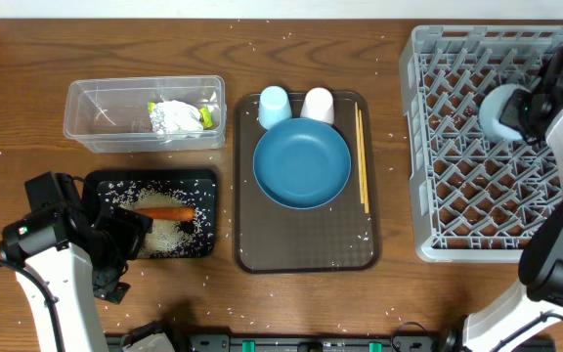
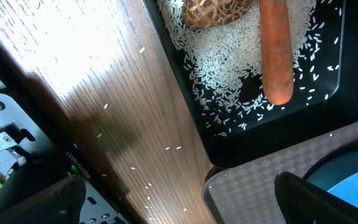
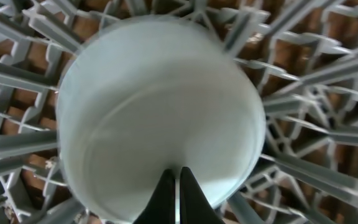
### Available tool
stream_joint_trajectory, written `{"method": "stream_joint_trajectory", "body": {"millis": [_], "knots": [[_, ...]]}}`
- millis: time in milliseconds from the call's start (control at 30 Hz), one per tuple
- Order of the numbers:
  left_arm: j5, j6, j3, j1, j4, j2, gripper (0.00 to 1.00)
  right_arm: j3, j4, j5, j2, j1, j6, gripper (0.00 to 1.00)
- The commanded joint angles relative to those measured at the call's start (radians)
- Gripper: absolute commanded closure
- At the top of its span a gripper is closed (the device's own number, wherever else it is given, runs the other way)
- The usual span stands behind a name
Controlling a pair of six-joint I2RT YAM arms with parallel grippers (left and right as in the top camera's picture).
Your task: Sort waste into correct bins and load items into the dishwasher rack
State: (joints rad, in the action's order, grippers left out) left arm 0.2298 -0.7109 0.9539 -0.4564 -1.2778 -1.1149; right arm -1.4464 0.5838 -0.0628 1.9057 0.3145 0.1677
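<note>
**A:** Two bins on the left look sorted: the wrapper (image 1: pixel 177 116) in the clear tub (image 1: pixel 86 108), and the carrot (image 1: pixel 167 212), brown lump (image 2: pixel 213 12) and rice (image 2: pixel 229 62) in the black tray (image 1: pixel 101 181). And the left gripper (image 2: pixel 179 186)?

**B:** Over that tray's corner, jaws wide and empty, probably idle. Mid-tabletop, the serving tray (image 1: pixel 301 249) carries the dark-blue plate (image 1: pixel 302 164), light-blue cup (image 1: pixel 274 106), white cup (image 1: pixel 318 105) and chopsticks (image 1: pixel 362 161), none loaded yet.

**A:** And on the right?

**B:** The pale, glossy light-blue bowl (image 1: pixel 499 112) is tipped on edge among the rack's (image 1: pixel 457 215) pegs, likely to drain. The right gripper (image 3: pixel 178 177) has its jaws pressed together against the bowl, and no grip shows.
</note>
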Motion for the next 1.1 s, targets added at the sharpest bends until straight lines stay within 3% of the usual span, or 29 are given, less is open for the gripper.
{"method": "stream_joint_trajectory", "body": {"millis": [0, 233, 433, 567, 667, 1067], "knots": [[-0.01, -0.012, 0.0, -0.005, -0.003, -0.002, 0.02, -0.008, -0.02, 0.035, 0.011, -0.002, -0.019, 0.98], [-0.01, -0.012, 0.0, -0.005, -0.003, -0.002, 0.02, -0.024, -0.026, 0.069, -0.045, -0.009, -0.015, 0.96], [-0.01, -0.012, 0.0, -0.005, -0.003, -0.002, 0.02, -0.026, -0.026, 0.253, -0.186, -0.055, -0.008, 0.87], [-0.01, -0.012, 0.0, -0.005, -0.003, -0.002, 0.02, -0.026, -0.035, 0.428, -0.265, -0.124, -0.008, 0.65], [-0.01, -0.012, 0.0, -0.005, -0.003, -0.002, 0.02, -0.026, -0.056, 0.563, -0.286, -0.208, -0.008, 0.36], [-0.01, -0.012, 0.0, -0.005, -0.003, -0.002, 0.02, -0.025, 0.045, 0.567, -0.132, -0.676, -0.124, 0.35]]}}
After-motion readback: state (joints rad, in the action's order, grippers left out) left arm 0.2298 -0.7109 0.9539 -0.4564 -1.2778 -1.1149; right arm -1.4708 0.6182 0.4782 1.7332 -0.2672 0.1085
